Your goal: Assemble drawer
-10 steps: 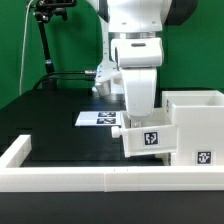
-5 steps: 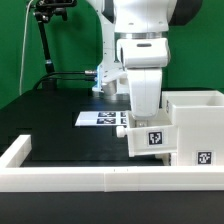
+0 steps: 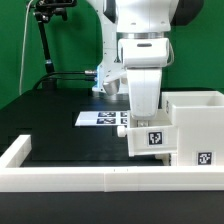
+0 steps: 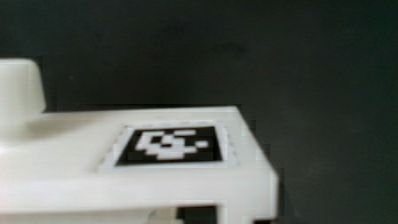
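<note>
My gripper [image 3: 147, 126] reaches down onto a small white drawer tray [image 3: 150, 139] with a black-and-white tag on its face and appears shut on it; its fingertips are hidden behind the tray. The tray sits right against the side of the tall white drawer shell [image 3: 196, 126] at the exterior view's right. In the wrist view the tray's tagged surface [image 4: 169, 146] fills the lower part, a white knob-like stub [image 4: 16, 92] rises beside it, and only a dark bit of the gripper [image 4: 217, 214] shows at the edge.
The marker board [image 3: 100, 118] lies flat on the black table behind the tray. A low white wall [image 3: 60, 180] edges the table's front and side. A black stand with cables [image 3: 45, 45] is at the back, on the exterior view's left.
The arm and the tray have shifted a little toward the exterior view's right, closer to the shell. Over the last half second almost nothing moved.
</note>
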Robot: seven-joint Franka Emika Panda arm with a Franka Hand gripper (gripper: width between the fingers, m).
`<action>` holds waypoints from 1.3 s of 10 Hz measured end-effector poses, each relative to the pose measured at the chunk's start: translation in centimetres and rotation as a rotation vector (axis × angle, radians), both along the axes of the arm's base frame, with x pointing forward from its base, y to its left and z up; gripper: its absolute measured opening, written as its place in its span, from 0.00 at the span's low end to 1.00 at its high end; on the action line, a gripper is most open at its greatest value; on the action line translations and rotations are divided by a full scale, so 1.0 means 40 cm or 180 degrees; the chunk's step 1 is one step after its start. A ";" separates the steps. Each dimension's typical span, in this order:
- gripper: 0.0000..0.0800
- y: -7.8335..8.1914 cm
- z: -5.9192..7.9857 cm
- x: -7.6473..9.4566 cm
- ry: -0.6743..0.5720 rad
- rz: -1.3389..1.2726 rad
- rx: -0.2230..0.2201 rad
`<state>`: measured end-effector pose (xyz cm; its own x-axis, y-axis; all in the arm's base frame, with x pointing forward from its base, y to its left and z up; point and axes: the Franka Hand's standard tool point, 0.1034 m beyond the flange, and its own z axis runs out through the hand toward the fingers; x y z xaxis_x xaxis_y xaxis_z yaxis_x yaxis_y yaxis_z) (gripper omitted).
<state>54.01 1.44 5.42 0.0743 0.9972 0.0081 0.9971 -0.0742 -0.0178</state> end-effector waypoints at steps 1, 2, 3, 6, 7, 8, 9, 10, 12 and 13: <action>0.19 0.000 -0.001 0.000 0.0002 -0.0001 0.0000; 0.37 -0.002 -0.001 -0.002 0.0005 -0.0003 -0.0001; 0.54 -0.009 -0.006 -0.010 0.0022 0.0007 -0.0001; 0.74 -0.021 0.019 -0.020 0.0023 -0.0013 -0.0019; 0.80 -0.026 0.039 -0.018 0.0029 -0.0024 -0.0035; 0.81 -0.028 0.060 -0.016 0.0027 -0.0027 -0.0048; 0.81 -0.032 0.082 -0.013 0.0030 -0.0029 -0.0064; 0.81 -0.046 0.103 -0.012 0.0071 -0.0039 -0.0086; 0.81 -0.109 0.128 -0.004 0.0101 0.0044 -0.0106; 0.81 -0.146 0.136 0.004 0.0091 0.0093 -0.0096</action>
